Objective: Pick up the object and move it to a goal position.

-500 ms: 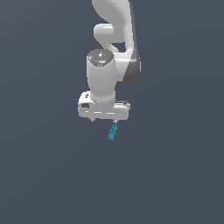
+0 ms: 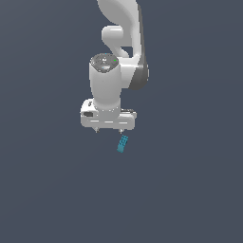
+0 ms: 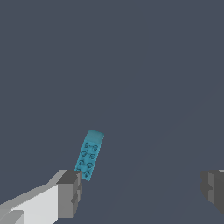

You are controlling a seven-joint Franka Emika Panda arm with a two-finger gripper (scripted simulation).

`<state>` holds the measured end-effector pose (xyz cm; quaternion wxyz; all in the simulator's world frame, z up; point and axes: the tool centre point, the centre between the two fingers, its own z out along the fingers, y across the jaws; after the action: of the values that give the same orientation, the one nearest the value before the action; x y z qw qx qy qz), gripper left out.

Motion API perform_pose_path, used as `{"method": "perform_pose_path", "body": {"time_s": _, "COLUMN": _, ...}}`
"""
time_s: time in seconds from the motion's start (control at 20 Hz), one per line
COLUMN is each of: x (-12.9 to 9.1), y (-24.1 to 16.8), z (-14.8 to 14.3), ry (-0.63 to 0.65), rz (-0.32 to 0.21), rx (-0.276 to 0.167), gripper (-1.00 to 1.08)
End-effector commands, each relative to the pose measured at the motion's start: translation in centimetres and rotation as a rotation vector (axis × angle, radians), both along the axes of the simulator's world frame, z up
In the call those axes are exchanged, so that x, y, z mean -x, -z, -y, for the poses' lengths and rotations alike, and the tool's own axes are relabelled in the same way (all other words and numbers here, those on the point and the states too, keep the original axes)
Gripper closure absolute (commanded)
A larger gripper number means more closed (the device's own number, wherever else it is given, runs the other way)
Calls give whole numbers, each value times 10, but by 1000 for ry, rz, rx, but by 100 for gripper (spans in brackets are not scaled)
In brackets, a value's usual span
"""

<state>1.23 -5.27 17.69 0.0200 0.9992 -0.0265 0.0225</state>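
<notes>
The object (image 2: pixel 123 143) is a tiny teal-blue elongated block with dark grid marks, lying tilted on the dark grey floor just below the white gripper (image 2: pixel 108 130) and toward the exterior view's right. In the wrist view the object (image 3: pixel 89 155) lies close to one grey fingertip (image 3: pixel 70 192); the other fingertip (image 3: pixel 213 187) stands far from it. The gripper (image 3: pixel 141 190) is open, with nothing between its fingers. It hangs above the floor, its fingers pointing down.
A plain dark grey floor (image 2: pixel 190 190) fills both views. The white arm (image 2: pixel 121 38) rises above the gripper. No other object shows.
The arm and gripper stand a little further left in the exterior view than half a second ago. The block has not moved.
</notes>
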Motion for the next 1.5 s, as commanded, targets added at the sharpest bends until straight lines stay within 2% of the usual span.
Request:
{"method": "perform_pose_path", "body": {"time_s": 0.0, "x": 1, "y": -1, "z": 4, "ry": -7, "rz": -1, "rx": 6, "gripper": -92}}
{"method": "perform_pose_path", "body": {"time_s": 0.5, "x": 3, "y": 15, "z": -7, "ry": 37, "rz": -5, "rx": -6, "gripper": -92}}
{"method": "perform_pose_path", "body": {"time_s": 1.1, "x": 19, "y": 77, "z": -45, "ry": 222, "rz": -26, "rx": -38, "gripper": -92}}
{"method": "perform_pose_path", "body": {"time_s": 1.45, "x": 27, "y": 100, "z": -58, "ry": 294, "rz": -35, "rx": -46, "gripper": -92}}
